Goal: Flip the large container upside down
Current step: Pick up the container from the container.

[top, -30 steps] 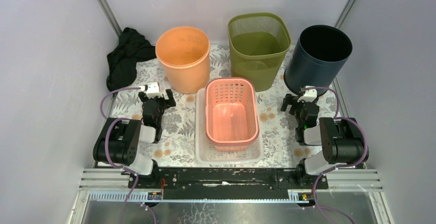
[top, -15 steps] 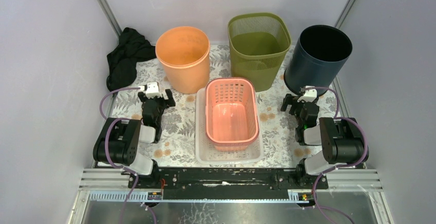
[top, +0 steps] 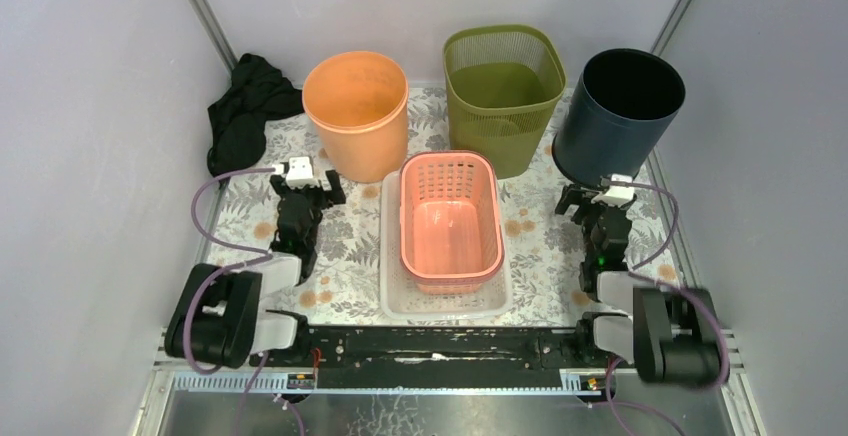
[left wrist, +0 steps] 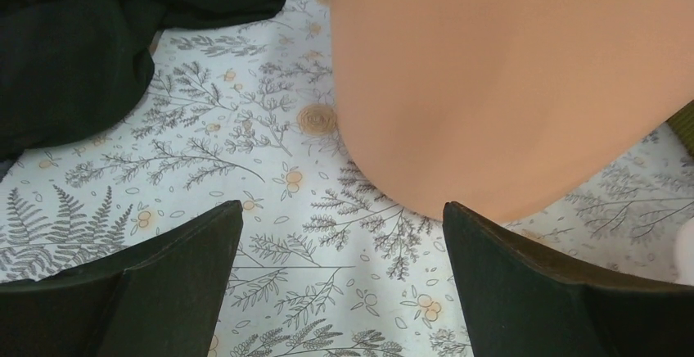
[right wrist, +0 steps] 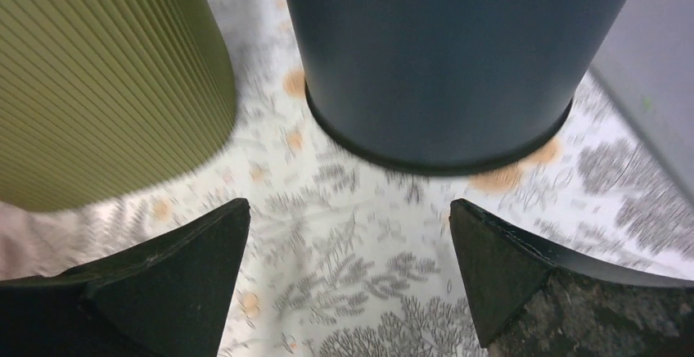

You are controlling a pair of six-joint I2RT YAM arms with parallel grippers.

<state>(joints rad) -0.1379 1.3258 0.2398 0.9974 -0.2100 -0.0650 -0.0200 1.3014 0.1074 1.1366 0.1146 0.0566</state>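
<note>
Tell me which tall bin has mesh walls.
The olive-green plastic bin in the middle; the orange plastic bin and dark blue bin are solid-walled.

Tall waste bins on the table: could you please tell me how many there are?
3. The orange bin stands back left, the green mesh bin back centre, and the dark blue bin back right. All are upright, and none appears hidden.

Overhead view looks down; low wrist views closely face the orange bucket (left wrist: pixel 507 87) and navy bin (right wrist: pixel 458 54)
</note>
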